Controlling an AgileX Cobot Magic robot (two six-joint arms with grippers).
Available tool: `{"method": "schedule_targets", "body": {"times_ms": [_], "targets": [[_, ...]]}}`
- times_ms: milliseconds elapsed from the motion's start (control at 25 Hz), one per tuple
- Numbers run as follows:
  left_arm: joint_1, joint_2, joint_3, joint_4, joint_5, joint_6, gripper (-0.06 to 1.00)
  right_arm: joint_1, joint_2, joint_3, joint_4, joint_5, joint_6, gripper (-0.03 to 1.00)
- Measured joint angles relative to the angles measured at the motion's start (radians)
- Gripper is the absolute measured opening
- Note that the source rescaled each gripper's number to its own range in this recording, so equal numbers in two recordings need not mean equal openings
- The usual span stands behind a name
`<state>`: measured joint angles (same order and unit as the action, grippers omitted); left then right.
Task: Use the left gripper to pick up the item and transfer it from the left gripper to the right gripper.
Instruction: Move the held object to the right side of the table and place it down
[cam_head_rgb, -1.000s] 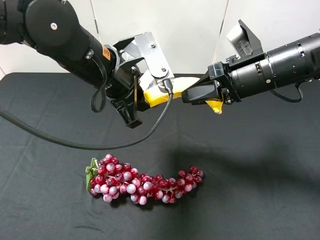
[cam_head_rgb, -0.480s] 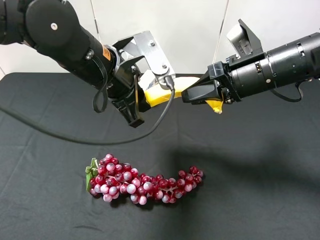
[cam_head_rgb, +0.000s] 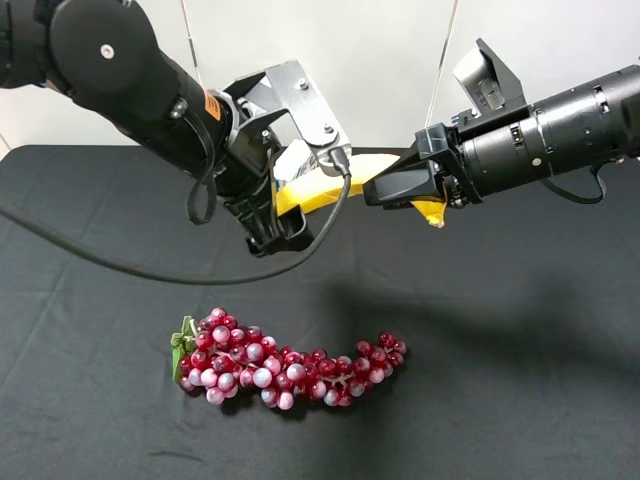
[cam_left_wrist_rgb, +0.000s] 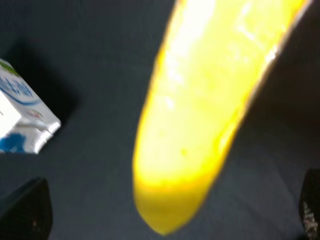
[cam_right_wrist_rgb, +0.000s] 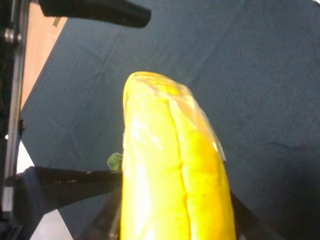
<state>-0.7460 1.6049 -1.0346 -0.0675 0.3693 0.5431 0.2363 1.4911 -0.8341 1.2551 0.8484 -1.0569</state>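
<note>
The yellow banana (cam_head_rgb: 322, 186) hangs level in the air above the black table (cam_head_rgb: 520, 330). My right gripper (cam_head_rgb: 392, 190) is shut on its right half, and the banana's tip (cam_head_rgb: 431, 213) pokes out below the claw. My left gripper (cam_head_rgb: 290, 195) stands open around the banana's left end, its fingers apart from the skin. In the left wrist view the banana (cam_left_wrist_rgb: 200, 115) fills the middle, with the fingertips (cam_left_wrist_rgb: 25, 215) far out at each side. The right wrist view shows the banana (cam_right_wrist_rgb: 170, 175) running out of my right gripper (cam_right_wrist_rgb: 175, 230), and the left arm's spread fingers (cam_right_wrist_rgb: 95, 12) beyond it.
A red grape bunch (cam_head_rgb: 290, 370) lies on the cloth below the two arms. A small white-and-blue carton (cam_left_wrist_rgb: 22, 125) shows on the cloth in the left wrist view. The left arm's thick black cable (cam_head_rgb: 120, 262) droops across the left side of the table.
The left gripper's jaws have spread apart and let go of the banana. The right gripper has kept its grip, and the banana has stayed in place.
</note>
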Motion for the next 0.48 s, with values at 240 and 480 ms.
{"method": "schedule_targets", "body": {"times_ms": [240, 480], "targets": [[0.000, -0.115, 0.000, 0.000, 0.159, -0.039, 1.00, 0.000, 0.000, 0.000, 0.000, 0.000, 0.000, 0.02], [0.000, -0.282, 0.000, 0.080, 0.322, -0.196, 1.00, 0.000, 0.000, 0.000, 0.000, 0.000, 0.000, 0.02]]}}
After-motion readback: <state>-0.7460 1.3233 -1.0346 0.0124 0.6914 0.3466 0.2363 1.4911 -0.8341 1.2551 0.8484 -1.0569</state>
